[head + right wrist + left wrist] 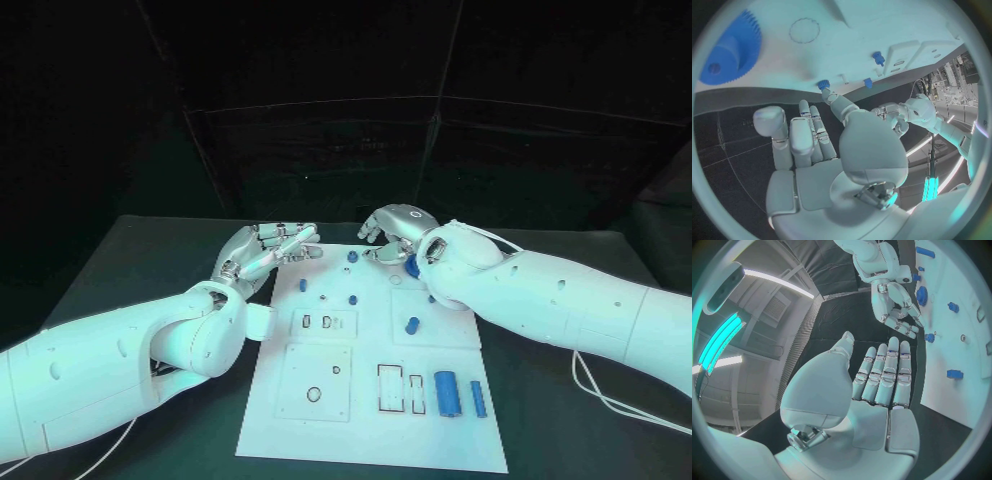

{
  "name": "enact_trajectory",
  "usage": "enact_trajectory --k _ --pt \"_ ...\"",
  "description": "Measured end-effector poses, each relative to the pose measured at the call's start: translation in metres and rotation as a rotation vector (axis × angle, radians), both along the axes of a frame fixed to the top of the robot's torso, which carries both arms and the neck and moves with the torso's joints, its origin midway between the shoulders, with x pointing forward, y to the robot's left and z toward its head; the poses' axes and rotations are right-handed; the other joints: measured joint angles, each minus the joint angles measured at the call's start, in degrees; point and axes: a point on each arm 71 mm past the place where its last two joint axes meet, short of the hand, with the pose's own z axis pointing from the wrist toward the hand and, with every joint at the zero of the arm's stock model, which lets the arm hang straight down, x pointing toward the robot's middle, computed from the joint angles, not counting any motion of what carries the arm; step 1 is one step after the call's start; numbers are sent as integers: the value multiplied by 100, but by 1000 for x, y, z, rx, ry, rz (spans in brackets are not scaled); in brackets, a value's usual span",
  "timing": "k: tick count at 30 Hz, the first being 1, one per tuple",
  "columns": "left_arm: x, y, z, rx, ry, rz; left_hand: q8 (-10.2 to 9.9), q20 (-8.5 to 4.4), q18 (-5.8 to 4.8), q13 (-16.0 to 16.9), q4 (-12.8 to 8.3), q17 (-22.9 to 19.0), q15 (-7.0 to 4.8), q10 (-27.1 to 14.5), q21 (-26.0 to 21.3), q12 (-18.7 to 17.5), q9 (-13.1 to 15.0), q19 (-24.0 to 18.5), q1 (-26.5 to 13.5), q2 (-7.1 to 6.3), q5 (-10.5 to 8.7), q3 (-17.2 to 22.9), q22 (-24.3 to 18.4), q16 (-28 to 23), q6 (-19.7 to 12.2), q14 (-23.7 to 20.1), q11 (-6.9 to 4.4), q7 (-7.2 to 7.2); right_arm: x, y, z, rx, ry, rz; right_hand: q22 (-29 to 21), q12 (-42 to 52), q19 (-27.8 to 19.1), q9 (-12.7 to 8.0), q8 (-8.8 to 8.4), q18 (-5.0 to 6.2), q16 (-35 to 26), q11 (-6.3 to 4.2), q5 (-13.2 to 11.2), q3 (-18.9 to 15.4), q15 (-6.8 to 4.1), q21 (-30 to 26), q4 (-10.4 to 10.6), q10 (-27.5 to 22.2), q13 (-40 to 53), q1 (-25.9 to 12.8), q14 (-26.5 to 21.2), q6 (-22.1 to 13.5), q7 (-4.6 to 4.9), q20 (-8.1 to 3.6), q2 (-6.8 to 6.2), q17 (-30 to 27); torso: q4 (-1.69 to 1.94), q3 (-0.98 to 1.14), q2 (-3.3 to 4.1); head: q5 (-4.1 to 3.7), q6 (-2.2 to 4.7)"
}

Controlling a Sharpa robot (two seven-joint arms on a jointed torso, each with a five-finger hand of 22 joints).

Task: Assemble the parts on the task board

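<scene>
Head view: both hands' fingers loose, holding nothing; gear [413, 266] at board's [289, 420] 12 o'clock prob. light, stiff—grip by rim.

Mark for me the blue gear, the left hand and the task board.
blue gear [729, 52], right wrist view, toothed disc face.
left hand [879, 377], left wrist view, fingers' middle.
task board [378, 430], head view, bare near edge.

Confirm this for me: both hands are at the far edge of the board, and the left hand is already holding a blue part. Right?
Not quite. Both hands are at the far edge of the board, but the left hand holds nothing: the left wrist view shows its fingers straight and the palm bare. The right hand also looks free of any part in the right wrist view.
</scene>
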Motion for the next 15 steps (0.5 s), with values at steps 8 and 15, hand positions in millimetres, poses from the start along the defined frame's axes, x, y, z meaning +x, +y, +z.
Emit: enact_trajectory --k 8,15 --pt "0 4 1 2 -1 6 0 16 0 0 -32 0 0 0 0 -23 0 15 0 0 0 -1 1 0 0 0 0 0 -11 -52 17 56 20 -72 545 593 236 0 22 -95 375 -269 253 -302 -181 373 374 1102 292 -228 7 28 -202 -194 -228 588 -61 24 -46 -19 29" --pt "1 5 2 3 -1 9 0 16 0 0 -32 1 0 0 0 -23 0 15 0 0 0 -1 -5 0 0 0 0 0 -16 -87 15 48 109 -162 793 2047 304 21 126 -93 569 -393 325 -1856 -261 548 1401 1258 1668 306 8 -326 -268 -307 -361 870 -100 48 -81 -40 30"
